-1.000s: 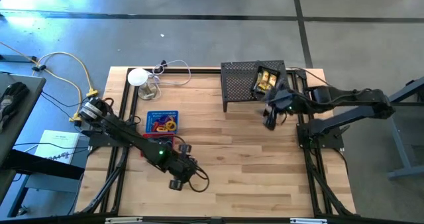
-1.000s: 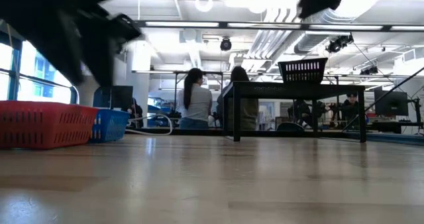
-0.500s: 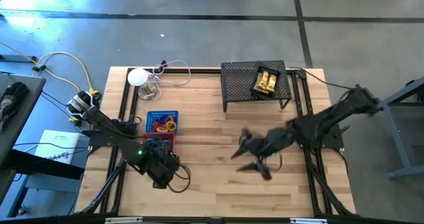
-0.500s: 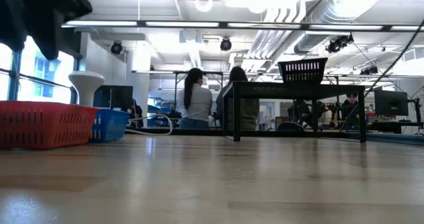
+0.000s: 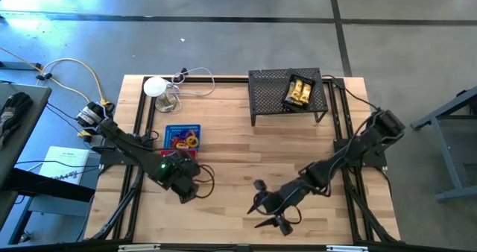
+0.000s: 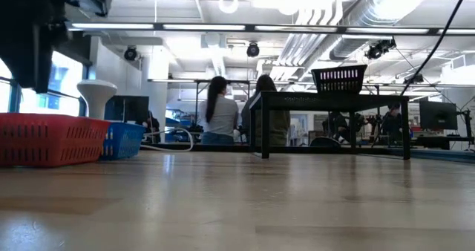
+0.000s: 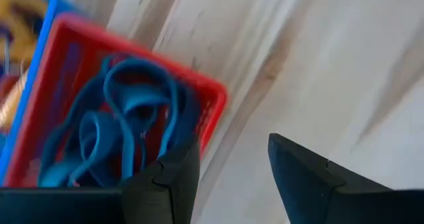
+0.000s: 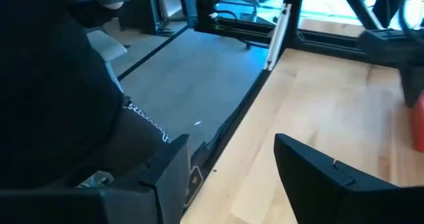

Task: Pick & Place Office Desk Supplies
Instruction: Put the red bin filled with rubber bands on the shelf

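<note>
A red basket (image 7: 126, 111) holds blue elastic loops (image 7: 126, 118). It stands against a blue basket (image 5: 182, 136) of red and yellow rings. My left gripper (image 7: 232, 154) hangs open and empty, pointing steeply down just off the red basket's corner (image 5: 188, 191). My right gripper (image 5: 262, 206) is open and empty above the table's near middle; its wrist view (image 8: 232, 148) looks along the bare wood. Yellow-and-white tubes (image 5: 302, 90) lie on the black mesh shelf (image 5: 268, 95) at the far right.
A white round device (image 5: 155, 86) with a cable stands at the far left. The low view shows the red basket (image 6: 48, 138) and blue basket (image 6: 122, 139) at left and the shelf (image 6: 334, 102) farther back. People stand in the room beyond. Bare wood lies between the arms.
My right gripper has swung from beside the mesh shelf toward the table's near edge and middle, sinking and tipping from pointing down to nearly level. My left gripper has gone toward the table's left and far side, up to the red basket, rolling as it went. Both stay open.
</note>
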